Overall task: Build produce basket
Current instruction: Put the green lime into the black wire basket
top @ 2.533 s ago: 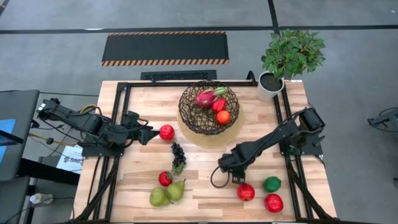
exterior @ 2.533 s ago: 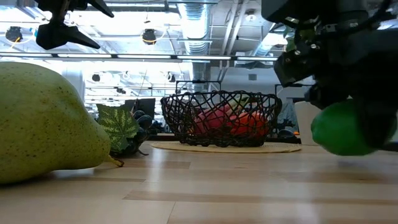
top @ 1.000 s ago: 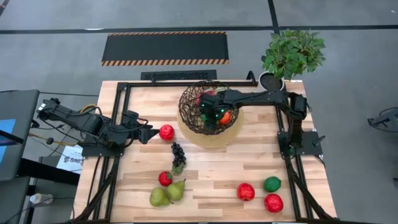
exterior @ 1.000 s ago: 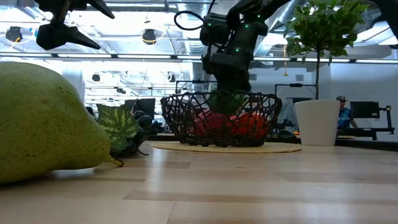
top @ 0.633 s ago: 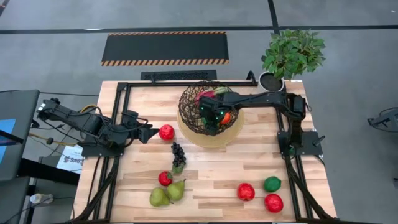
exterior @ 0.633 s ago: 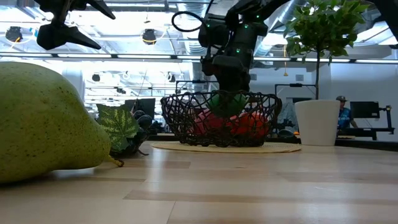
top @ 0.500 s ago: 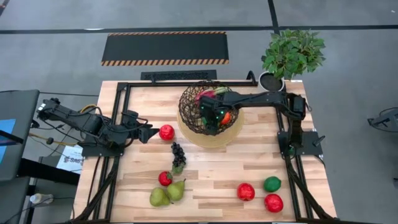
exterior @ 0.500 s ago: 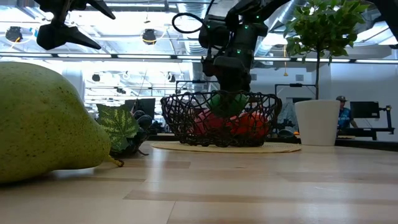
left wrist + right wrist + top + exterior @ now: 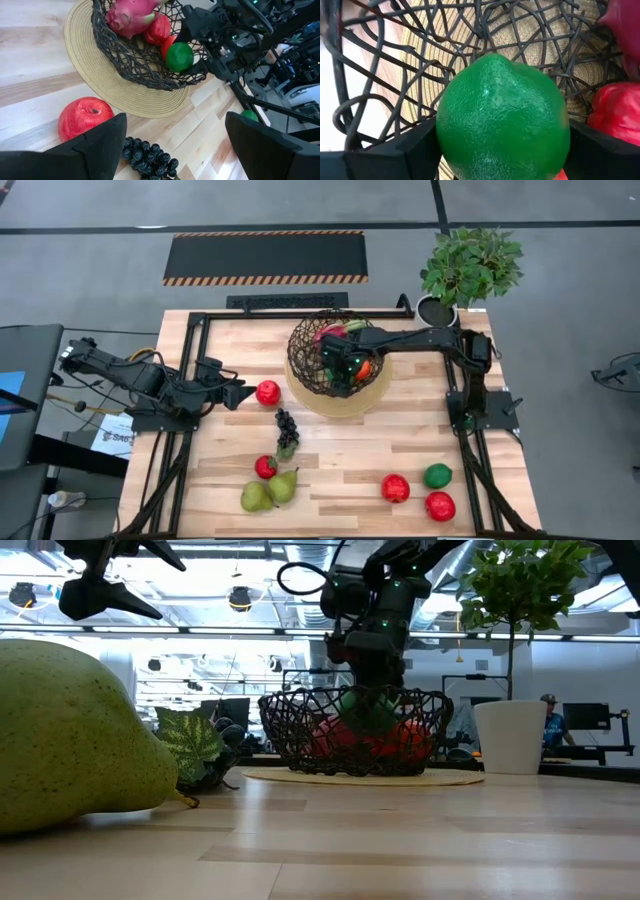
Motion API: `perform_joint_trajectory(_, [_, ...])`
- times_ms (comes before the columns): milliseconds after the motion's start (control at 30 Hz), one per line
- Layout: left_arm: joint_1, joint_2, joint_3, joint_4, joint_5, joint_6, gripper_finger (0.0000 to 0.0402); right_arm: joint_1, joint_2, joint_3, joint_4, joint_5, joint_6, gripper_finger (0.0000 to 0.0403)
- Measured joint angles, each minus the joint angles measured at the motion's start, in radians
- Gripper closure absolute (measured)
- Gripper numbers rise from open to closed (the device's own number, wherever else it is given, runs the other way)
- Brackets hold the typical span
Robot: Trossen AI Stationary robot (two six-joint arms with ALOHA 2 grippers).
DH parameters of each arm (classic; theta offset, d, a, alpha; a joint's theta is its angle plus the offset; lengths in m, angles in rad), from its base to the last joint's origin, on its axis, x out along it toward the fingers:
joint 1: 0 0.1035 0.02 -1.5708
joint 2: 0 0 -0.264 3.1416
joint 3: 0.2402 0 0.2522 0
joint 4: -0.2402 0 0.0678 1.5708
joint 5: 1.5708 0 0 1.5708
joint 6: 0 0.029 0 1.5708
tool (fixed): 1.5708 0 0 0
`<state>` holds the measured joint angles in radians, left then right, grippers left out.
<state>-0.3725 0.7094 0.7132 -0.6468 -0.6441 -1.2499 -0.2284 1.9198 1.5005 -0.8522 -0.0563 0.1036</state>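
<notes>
A green fruit [image 9: 502, 117] is pinched by the right gripper [image 9: 340, 367], carried across into the basket [image 9: 300, 358]; the left gripper [image 9: 240, 393] (jaws spread) waits unmoved.

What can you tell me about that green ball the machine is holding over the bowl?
The green fruit is round, glossy, with pebbly citrus-like skin and a slight nub on top. The right gripper clamps it on both sides. It hangs inside the basket, level with the rim, beside the red pepper and the orange, not yet released.
</notes>
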Motion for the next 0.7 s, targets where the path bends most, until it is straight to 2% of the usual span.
perform_joint_trajectory(700, [0.000, 0.000, 0.000, -0.001, 0.004, -0.008, 0.0077, 0.025, -0.001, 0.000, -0.060, 0.007, -0.052, 0.0025])
